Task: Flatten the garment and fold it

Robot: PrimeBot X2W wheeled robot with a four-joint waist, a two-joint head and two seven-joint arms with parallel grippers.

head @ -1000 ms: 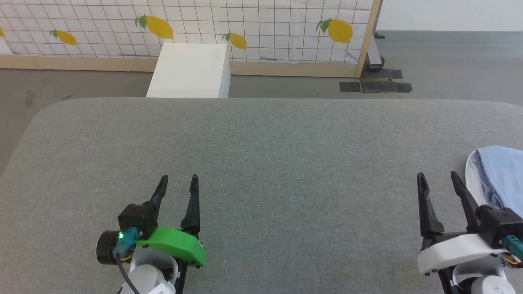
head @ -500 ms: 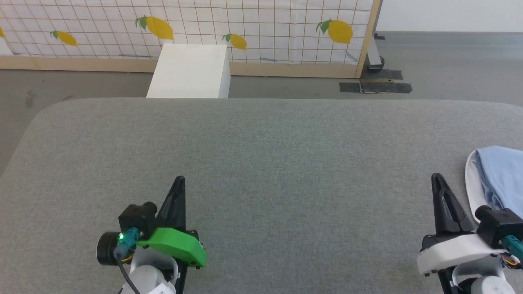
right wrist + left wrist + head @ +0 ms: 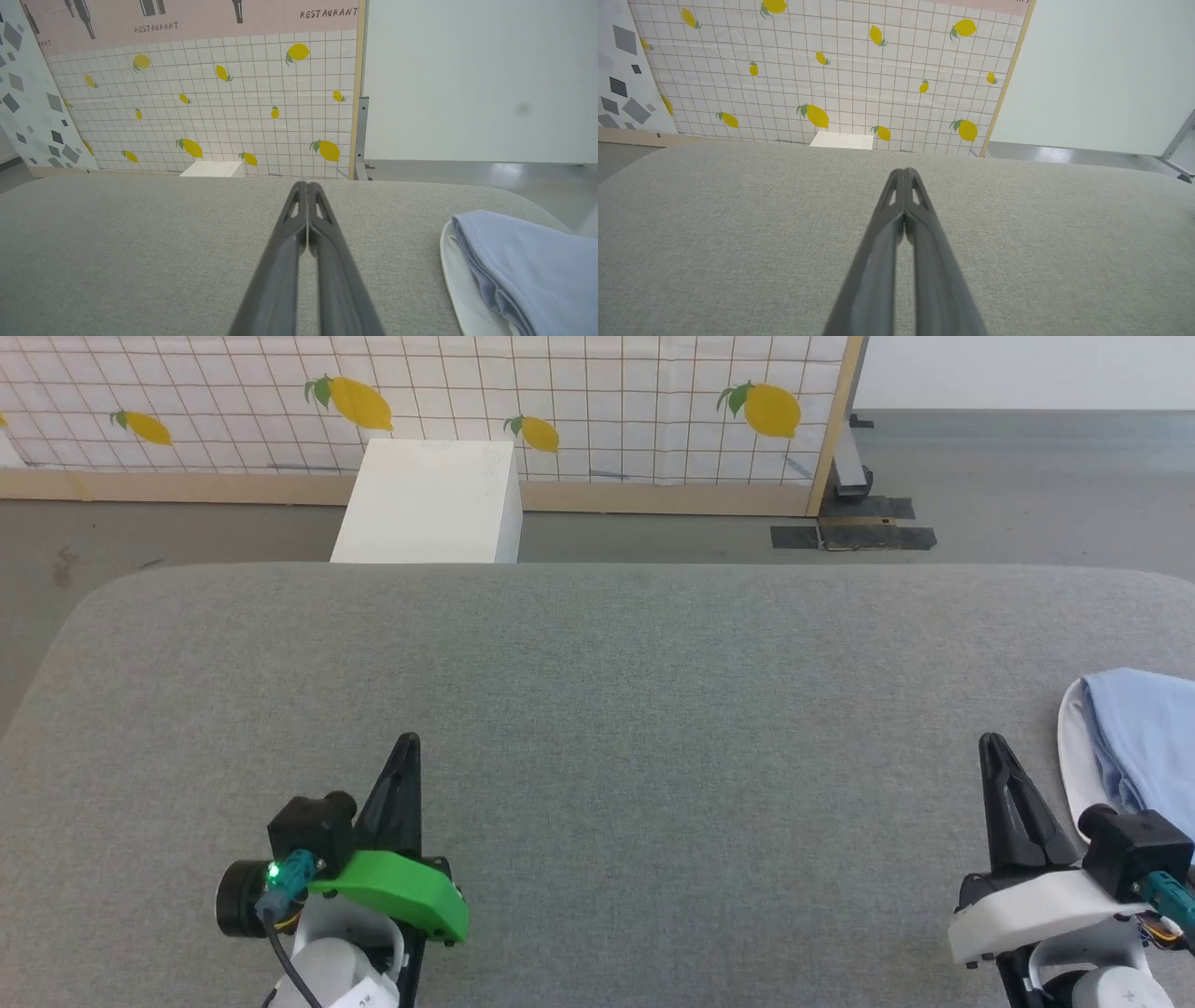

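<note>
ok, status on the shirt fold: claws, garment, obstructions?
Left claw shut, empty. Right claw shut, empty. Garment folded at right edge of grey surface. No obstacle between right claw and it.

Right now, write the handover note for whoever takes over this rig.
Left gripper: shut, holding nothing, over the grey padded surface.
Right gripper: shut, holding nothing, just left of the garment, not touching it.
Garment: light blue, folded at the surface's right edge, partly out of the head view.
Done: by the look of it, the garment is folded and set at the right edge.
Left: nothing by the look of it.
</note>
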